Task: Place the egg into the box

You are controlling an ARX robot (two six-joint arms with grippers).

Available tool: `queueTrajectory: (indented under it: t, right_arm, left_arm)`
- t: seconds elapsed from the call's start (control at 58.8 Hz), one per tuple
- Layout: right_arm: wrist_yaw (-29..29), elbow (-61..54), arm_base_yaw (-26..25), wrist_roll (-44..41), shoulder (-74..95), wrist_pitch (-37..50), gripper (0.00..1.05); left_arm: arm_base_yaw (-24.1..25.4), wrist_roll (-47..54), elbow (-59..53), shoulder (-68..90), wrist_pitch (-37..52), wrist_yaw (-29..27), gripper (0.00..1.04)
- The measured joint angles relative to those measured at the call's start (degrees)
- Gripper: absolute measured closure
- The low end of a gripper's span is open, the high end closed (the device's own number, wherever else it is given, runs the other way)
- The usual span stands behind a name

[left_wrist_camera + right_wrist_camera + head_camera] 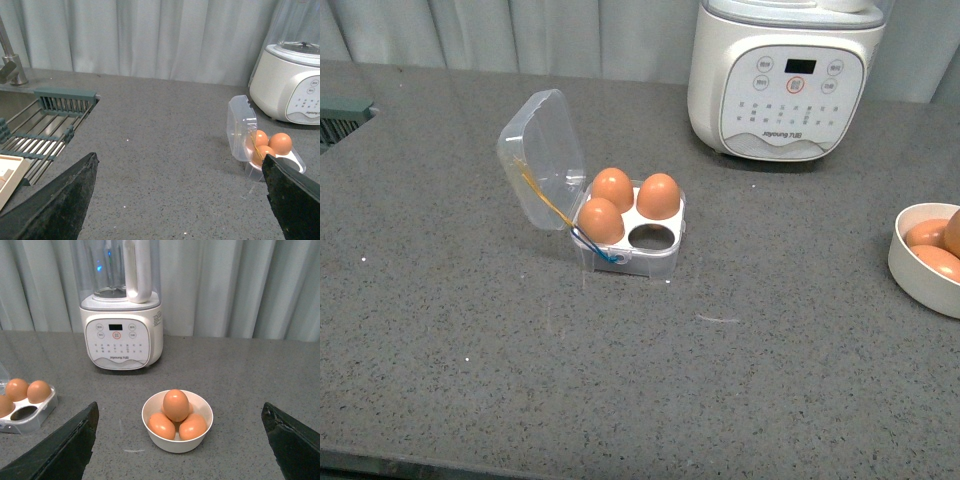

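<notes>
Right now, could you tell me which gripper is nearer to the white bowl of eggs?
Right. The right gripper faces the white bowl from close by; the left gripper is beyond the egg box, on its far side from the bowl.

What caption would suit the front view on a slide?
Open box holding three eggs, one cell empty; a bowl of more eggs at right, a blender behind.

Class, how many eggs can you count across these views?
6 eggs: three in the box, three piled in the bowl; others may hide beneath.
</notes>
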Motion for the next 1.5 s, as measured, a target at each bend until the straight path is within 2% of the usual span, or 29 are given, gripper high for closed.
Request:
queueTrajectory:
  t: [0.799,0.833,0.867,0.901,0.935,1.088,1.207,1.292,1.428,1.496]
  right_arm:
    - [0.0,0.0,0.0,0.0,0.0,0.0,0.09]
    - [1.8,0.2,0.5,0.6,0.5,-0.8,0.09]
    - [9.3,1.4,1.7,2.0,3.9,-3.1,0.09]
    - [12.1,1.7,1.4,2.3,7.1,-1.5,0.09]
    - [12.4,1.7,0.3,2.2,10.8,1.2,0.09]
    - [4.7,3.4,-8.1,-0.5,32.1,20.3,0.09]
    - [-1.5,7.5,-12.8,-2.5,48.3,30.3,0.09]
    - [-5.8,10.0,-14.3,-3.2,57.6,33.0,0.09]
    - [-13.2,13.8,-15.3,-3.6,70.3,31.0,0.09]
    - [-14.8,15.0,-15.2,-4.3,73.9,31.7,0.09]
  left_arm:
    - [0.0,0.0,0.0,0.0,0.0,0.0,0.07]
    - [0.0,0.0,0.0,0.0,0.0,0.0,0.07]
    - [0.0,0.0,0.0,0.0,0.0,0.0,0.07]
    - [0.0,0.0,0.0,0.0,0.0,-0.2,0.07]
    - [0.0,0.0,0.0,0.0,0.0,0.0,0.07]
    - [0.0,0.0,0.0,0.0,0.0,0.0,0.07]
    - [0.0,0.0,0.0,0.0,0.0,0.0,0.07]
    - [0.0,0.0,0.0,0.0,0.0,0.0,0.07]
    - [0.0,0.0,0.0,0.0,0.0,0.0,0.07]
    - [0.0,0.0,0.0,0.0,0.0,0.0,0.07]
